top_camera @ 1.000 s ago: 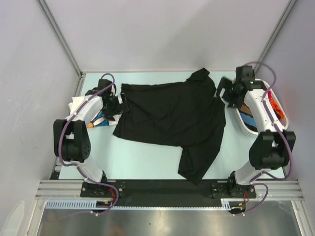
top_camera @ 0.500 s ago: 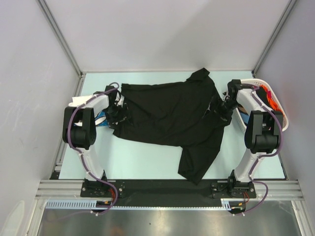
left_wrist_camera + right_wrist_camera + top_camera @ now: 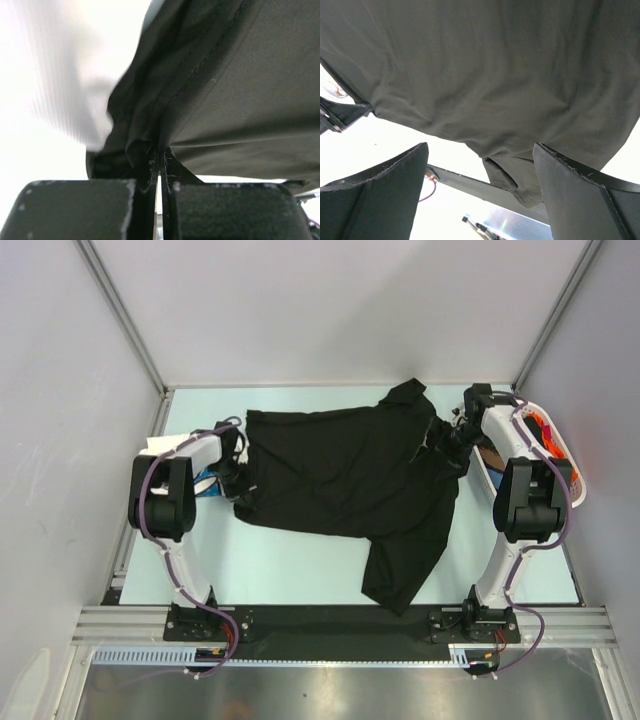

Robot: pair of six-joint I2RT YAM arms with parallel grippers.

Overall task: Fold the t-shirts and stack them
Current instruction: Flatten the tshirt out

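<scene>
Left gripper [image 3: 160,159] now being clamped on left edge of black t-shirt [image 3: 350,475] (jaws were standing wide a second ago). Hem fold being pinched right between fingertips. Right gripper [image 3: 447,443] being held spread, nothing grasped; shirt's right edge lying just ahead of it, basket [image 3: 577,472] behind. One side likely secured; edge about to be pulled toward the front and let go before folding.

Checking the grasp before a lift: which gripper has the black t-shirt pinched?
The left gripper: its jaws are shut on an edge of the black t-shirt. The jaws of the right gripper stand wide apart, gripping nothing.
</scene>
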